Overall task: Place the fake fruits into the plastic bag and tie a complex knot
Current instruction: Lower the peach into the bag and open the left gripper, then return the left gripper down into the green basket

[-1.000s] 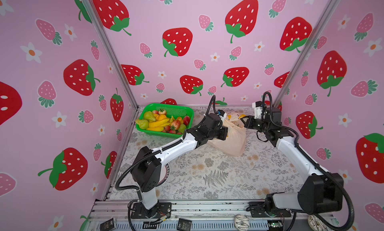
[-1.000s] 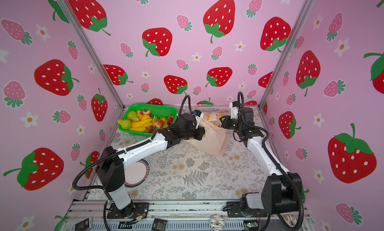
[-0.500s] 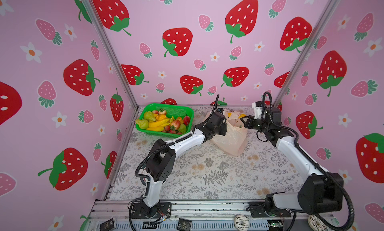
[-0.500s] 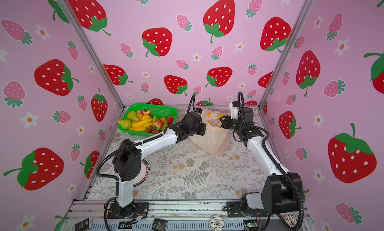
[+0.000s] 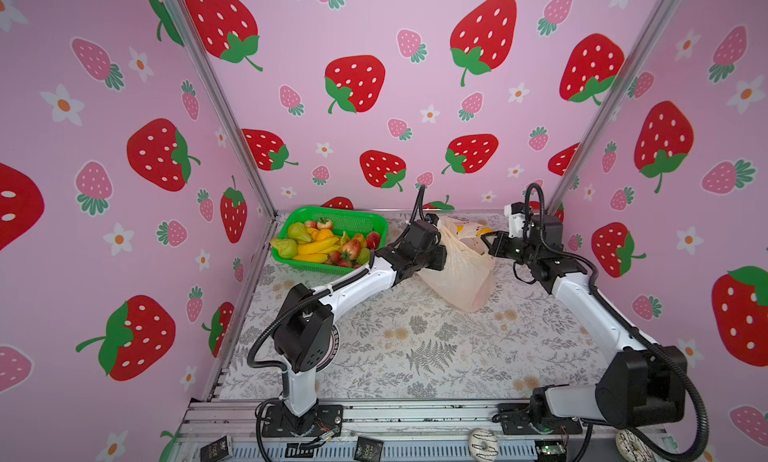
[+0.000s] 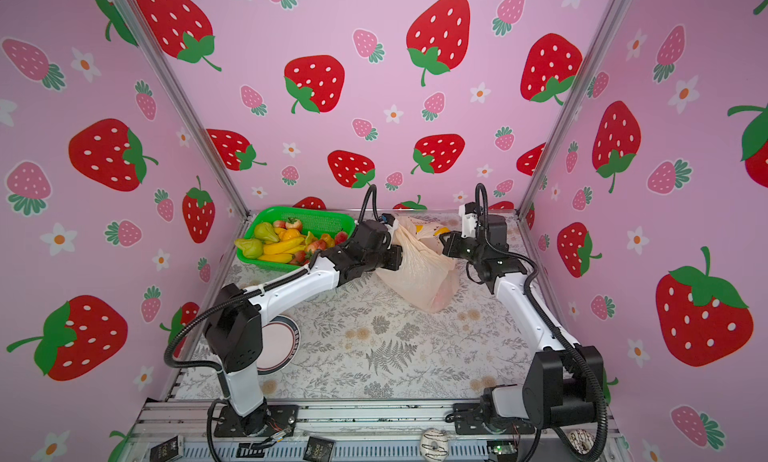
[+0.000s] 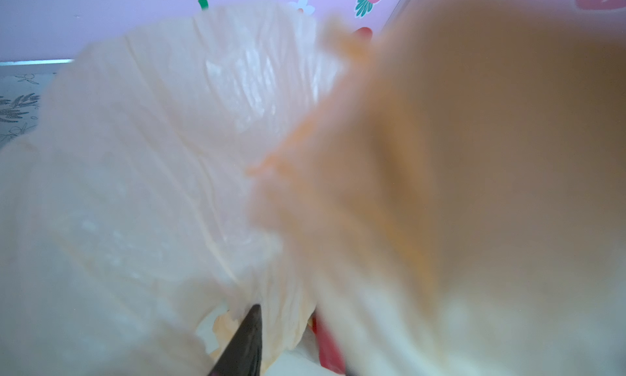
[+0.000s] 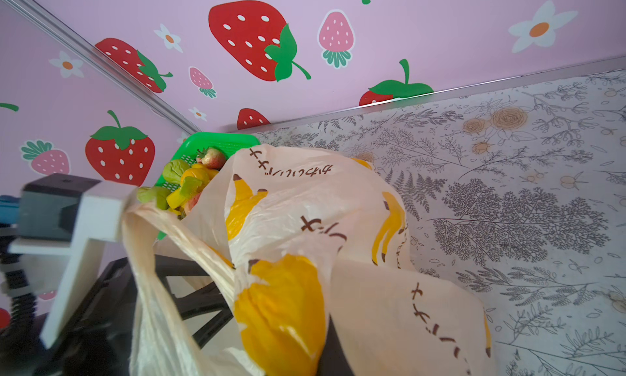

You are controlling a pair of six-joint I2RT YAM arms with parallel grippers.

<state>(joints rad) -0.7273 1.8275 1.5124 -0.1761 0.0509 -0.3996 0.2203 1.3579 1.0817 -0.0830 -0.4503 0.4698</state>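
My left gripper [image 5: 436, 252] is buried against the bag [image 5: 461, 279]; it stands partly open. My right gripper [image 5: 491, 243] is pinched tight on the bag's rim.

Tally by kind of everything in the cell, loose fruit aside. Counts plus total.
robot arms: 2
plastic bag: 1
green basket: 1
plate: 1
donut-shaped toys: 2
Total: 7
The fake fruits in the basket overlap too much for an exact count.
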